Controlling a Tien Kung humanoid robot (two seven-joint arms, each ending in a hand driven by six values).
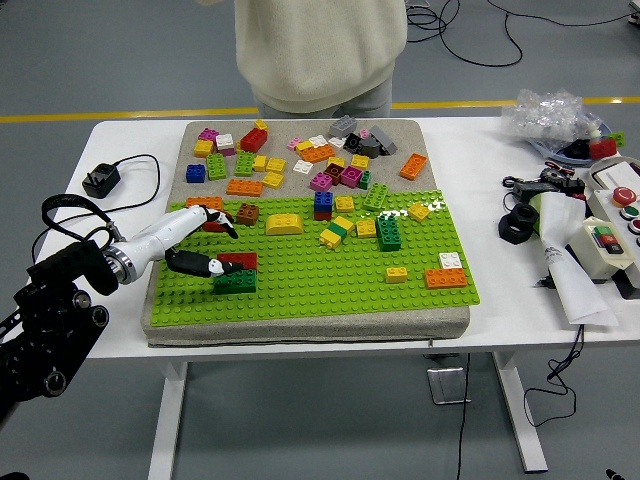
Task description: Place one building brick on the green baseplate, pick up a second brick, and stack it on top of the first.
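A red brick [240,260] sits on top of a dark green brick [236,283] near the front left corner of the green baseplate [330,285]. My left hand [216,246] hovers just left of this stack with its fingers spread. The thumb tip lies close to the red brick's left end, and the other fingers are raised above and behind it. The hand grasps nothing. Other bricks stand on the baseplate: a yellow one [283,224], a blue-on-red pair [323,205] and an orange one [444,277].
Several loose coloured bricks [300,160] lie on the grey mat behind the baseplate. A person in a cream sweater [320,50] stands at the far side. A black charger [100,180] lies at the left. A control box [612,228] and a plastic bag [548,112] are at the right.
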